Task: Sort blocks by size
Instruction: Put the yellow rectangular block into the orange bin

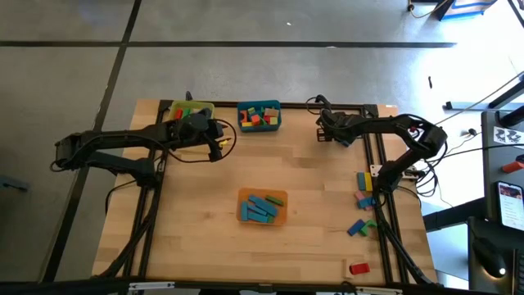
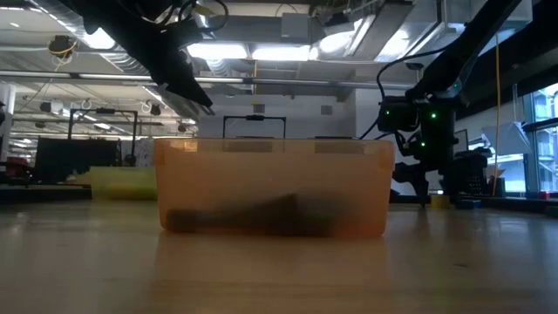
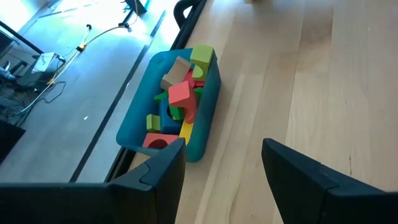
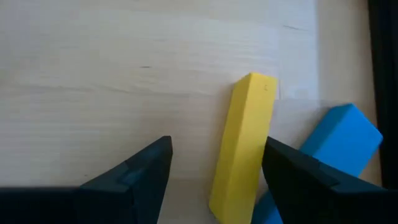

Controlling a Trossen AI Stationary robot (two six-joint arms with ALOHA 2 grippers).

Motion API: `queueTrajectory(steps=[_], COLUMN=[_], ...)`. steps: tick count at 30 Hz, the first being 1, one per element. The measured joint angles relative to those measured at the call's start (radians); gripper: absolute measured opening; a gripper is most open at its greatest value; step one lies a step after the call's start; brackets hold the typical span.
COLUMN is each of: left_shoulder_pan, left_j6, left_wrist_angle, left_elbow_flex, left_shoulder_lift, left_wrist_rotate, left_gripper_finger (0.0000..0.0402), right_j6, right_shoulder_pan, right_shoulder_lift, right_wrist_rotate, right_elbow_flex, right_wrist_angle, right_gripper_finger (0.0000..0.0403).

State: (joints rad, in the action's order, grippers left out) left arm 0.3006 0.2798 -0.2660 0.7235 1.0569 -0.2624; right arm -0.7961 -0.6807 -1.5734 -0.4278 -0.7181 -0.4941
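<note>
Left gripper (image 1: 219, 141): hovering near the table's far edge, between the yellow bin (image 1: 199, 106) and the teal bin (image 1: 259, 115); fingers (image 3: 163, 171) spread, pinching nothing.
Right gripper (image 4: 214, 180): hanging low over the table's right side; fingers spread, straddling a long yellow block (image 4: 244, 144) without touching it.
Blue block (image 4: 341, 139): lying just beside the yellow one.
Teal bin: holding mixed red, green, yellow and tan blocks (image 3: 181, 99).
Orange bin (image 1: 263, 206): sitting mid-table, holding long blue blocks (image 1: 260, 208).
Loose blocks: lying scattered along the right edge; a red one (image 1: 359, 268) resting apart near the front corner.
</note>
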Motion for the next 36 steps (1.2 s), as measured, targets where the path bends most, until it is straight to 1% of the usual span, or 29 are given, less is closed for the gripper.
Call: queueTrajectory(steps=[4, 10, 12, 15, 21, 24, 28, 30, 33, 36], left_shoulder_pan=[0.000, 0.000, 0.000, 0.000, 0.000, 0.000, 0.000, 0.000, 0.000, 0.000], left_j6=[0.001, 0.001, 0.001, 0.001, 0.001, 0.001, 0.001, 0.001, 0.001, 0.001], left_wrist_angle=[0.000, 0.000, 0.000, 0.000, 0.000, 0.000, 0.000, 0.000, 0.000, 0.000], left_elbow_flex=[0.000, 0.000, 0.000, 0.000, 0.000, 0.000, 0.000, 0.000, 0.000, 0.000], left_shoulder_lift=[0.000, 0.000, 0.000, 0.000, 0.000, 0.000, 0.000, 0.000, 0.000, 0.000], left_wrist_rotate=[0.000, 0.000, 0.000, 0.000, 0.000, 0.000, 0.000, 0.000, 0.000, 0.000], left_gripper_finger=[0.0196, 0.0196, 0.0196, 0.0196, 0.0196, 0.0196, 0.0196, 0.0196, 0.0196, 0.0196], right_j6=[0.037, 0.042, 0.045, 0.066, 0.078, 0.140, 0.177, 0.181, 0.199, 0.226], right_shoulder_pan=[0.000, 0.000, 0.000, 0.000, 0.000, 0.000, 0.000, 0.002, 0.017, 0.044], right_shoulder_lift=[-0.002, -0.002, -0.002, -0.002, -0.002, -0.003, -0.002, -0.002, -0.002, -0.003], right_wrist_rotate=[0.008, 0.013, 0.014, 0.017, 0.023, 0.041, 0.068, 0.071, 0.065, 0.066], right_elbow_flex=[-0.002, -0.002, -0.002, -0.002, -0.002, -0.002, -0.001, -0.001, 0.000, 0.000], right_wrist_angle=[-0.004, -0.012, -0.012, -0.014, -0.018, -0.010, 0.010, 0.015, 0.023, 0.028], right_gripper_finger=[0.0245, 0.0245, 0.0239, 0.0216, 0.0144, 0.0108, 0.0068, 0.0057, 0.0057, 0.0074])
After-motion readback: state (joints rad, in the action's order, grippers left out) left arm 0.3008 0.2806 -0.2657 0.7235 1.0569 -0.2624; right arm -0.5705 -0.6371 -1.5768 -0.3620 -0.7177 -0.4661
